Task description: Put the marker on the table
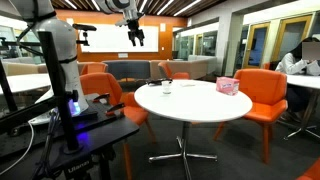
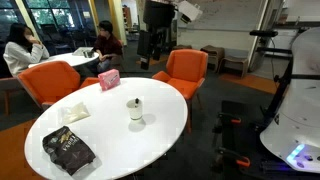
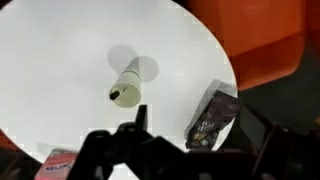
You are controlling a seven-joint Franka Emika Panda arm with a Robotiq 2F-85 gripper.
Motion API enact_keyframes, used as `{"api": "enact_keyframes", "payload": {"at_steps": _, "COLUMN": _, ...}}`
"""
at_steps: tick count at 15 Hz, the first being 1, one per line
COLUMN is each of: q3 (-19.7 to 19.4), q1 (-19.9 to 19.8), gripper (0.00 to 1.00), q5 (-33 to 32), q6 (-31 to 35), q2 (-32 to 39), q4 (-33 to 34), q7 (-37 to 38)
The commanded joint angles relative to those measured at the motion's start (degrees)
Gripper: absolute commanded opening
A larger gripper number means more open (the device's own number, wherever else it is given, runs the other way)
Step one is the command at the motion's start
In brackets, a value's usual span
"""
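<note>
The round white table (image 1: 190, 101) stands on a chrome pedestal and shows in both exterior views (image 2: 150, 140) and from above in the wrist view (image 3: 60, 60). A white cup (image 1: 167, 86) (image 2: 135, 110) (image 3: 127, 85) stands near its middle. A dark marker stands in the cup. My gripper (image 1: 136, 40) (image 2: 153, 55) hangs high above the table's far side. In the wrist view its dark fingers (image 3: 204, 120) are spread apart with nothing between them.
A dark snack bag (image 2: 68, 150) (image 3: 212, 120), a pink tissue box (image 1: 228, 86) (image 2: 108, 80) and a paper napkin (image 2: 75, 112) lie on the table. Orange chairs (image 1: 268, 95) (image 2: 185, 70) ring it. People sit at tables behind (image 2: 20, 50).
</note>
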Motion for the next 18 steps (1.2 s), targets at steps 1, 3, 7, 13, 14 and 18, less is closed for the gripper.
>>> {"api": "enact_keyframes", "payload": {"at_steps": 1, "q3": -0.38, "q1": 0.4, "gripper": 1.0, "q5": -0.22, "q6": -0.19, "q2": 0.01, "q4": 0.15, "q7": 0.16}}
{"api": "enact_keyframes", "payload": {"at_steps": 3, "q3": -0.38, "q1": 0.4, "gripper": 1.0, "q5": -0.22, "q6": -0.19, "q2": 0.01, "q4": 0.17, "q7": 0.16}}
{"api": "enact_keyframes", "payload": {"at_steps": 7, "q3": -0.38, "q1": 0.4, "gripper": 1.0, "q5": -0.22, "q6": -0.19, "q2": 0.01, "q4": 0.17, "q7": 0.16}}
{"api": "enact_keyframes", "payload": {"at_steps": 13, "q3": -6.49, "q1": 0.6, "gripper": 1.0, "q5": -1.82, "q6": -7.32, "q2": 12.94, "q4": 10.99, "q7": -21.31}}
{"api": "enact_keyframes", "payload": {"at_steps": 14, "q3": -7.34, "q1": 0.43, "gripper": 1.0, "q5": -2.05, "q6": -8.04, "q2": 16.19, "q4": 13.75, "q7": -24.71}}
{"api": "enact_keyframes", "payload": {"at_steps": 18, "q3": -7.73, "q1": -0.52, "gripper": 1.0, "q5": -5.38, "q6": -8.73, "q2": 28.39, "q4": 23.02, "q7": -34.4}}
